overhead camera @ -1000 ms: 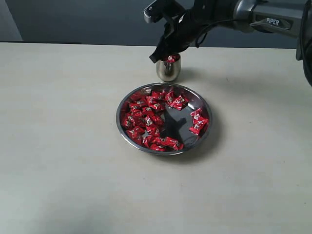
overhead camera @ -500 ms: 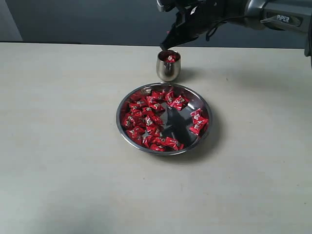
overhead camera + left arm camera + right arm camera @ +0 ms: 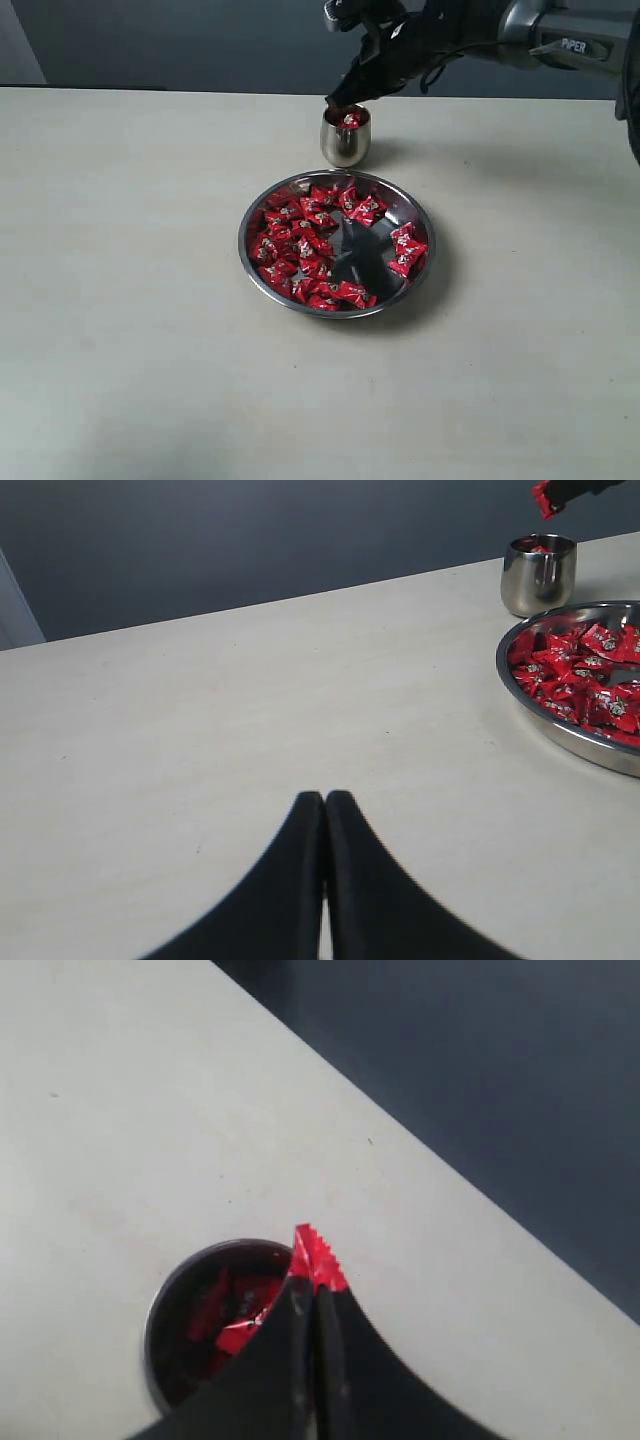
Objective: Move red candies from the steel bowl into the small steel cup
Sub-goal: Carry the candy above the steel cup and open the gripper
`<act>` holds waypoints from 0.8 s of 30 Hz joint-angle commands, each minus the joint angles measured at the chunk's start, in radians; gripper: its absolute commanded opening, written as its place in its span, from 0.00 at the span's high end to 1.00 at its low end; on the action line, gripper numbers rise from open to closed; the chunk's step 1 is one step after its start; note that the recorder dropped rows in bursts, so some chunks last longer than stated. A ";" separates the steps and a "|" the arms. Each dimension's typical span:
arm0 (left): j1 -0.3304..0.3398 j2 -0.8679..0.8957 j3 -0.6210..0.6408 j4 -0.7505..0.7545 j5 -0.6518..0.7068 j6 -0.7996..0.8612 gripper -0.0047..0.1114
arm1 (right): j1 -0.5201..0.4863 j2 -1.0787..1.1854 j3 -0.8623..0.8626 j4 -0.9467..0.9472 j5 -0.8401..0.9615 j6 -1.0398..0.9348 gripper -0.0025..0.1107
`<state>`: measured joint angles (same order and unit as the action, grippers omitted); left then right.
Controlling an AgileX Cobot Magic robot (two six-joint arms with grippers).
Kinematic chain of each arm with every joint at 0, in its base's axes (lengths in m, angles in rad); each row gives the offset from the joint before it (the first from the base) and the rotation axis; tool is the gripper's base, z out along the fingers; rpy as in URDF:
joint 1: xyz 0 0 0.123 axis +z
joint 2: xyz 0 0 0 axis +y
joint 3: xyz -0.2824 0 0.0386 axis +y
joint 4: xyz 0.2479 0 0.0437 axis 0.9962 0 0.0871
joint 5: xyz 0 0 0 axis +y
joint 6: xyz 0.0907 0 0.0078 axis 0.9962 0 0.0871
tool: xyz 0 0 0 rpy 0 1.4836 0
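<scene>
The steel bowl (image 3: 246, 258) sits mid-table with many red candies (image 3: 300, 240) heaped mostly on its left side. Just behind it stands the small steel cup (image 3: 345, 146), with a few red candies (image 3: 235, 1332) inside. My right gripper (image 3: 336, 101) hovers just above the cup's rim, shut on one red candy (image 3: 318, 1254) whose serrated end sticks out past the tips. The left wrist view shows that held candy (image 3: 544, 498) above the cup (image 3: 538, 575). My left gripper (image 3: 324, 798) is shut and empty, high over bare table, well away from the bowl (image 3: 560, 730).
The pale table (image 3: 120, 300) ends at a dark wall along its far edge, close behind the cup. The right arm (image 3: 560, 40) reaches in from the upper right above the table.
The right gripper rose from the cup's mouth, then came back down a little, still over the cup. The candy stays pinched in its tips. Bowl and cup have not moved.
</scene>
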<state>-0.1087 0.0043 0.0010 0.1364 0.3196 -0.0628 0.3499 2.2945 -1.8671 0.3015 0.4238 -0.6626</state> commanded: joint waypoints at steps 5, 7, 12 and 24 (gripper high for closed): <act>-0.003 -0.004 -0.001 -0.001 -0.009 -0.005 0.96 | 0.000 0.024 -0.002 0.052 -0.004 -0.010 0.98; -0.003 -0.004 -0.001 -0.001 -0.009 -0.005 0.96 | 0.000 0.024 -0.002 0.052 -0.004 -0.010 0.98; -0.003 -0.004 -0.001 -0.001 -0.009 -0.005 0.96 | 0.000 0.024 -0.002 0.052 0.032 -0.024 0.83; -0.003 -0.004 -0.001 -0.001 -0.009 -0.005 0.96 | 0.000 -0.081 -0.002 0.070 0.373 -0.017 0.78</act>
<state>-0.1087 0.0043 0.0010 0.1364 0.3196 -0.0628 0.3499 2.2477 -1.8671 0.3694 0.6717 -0.6782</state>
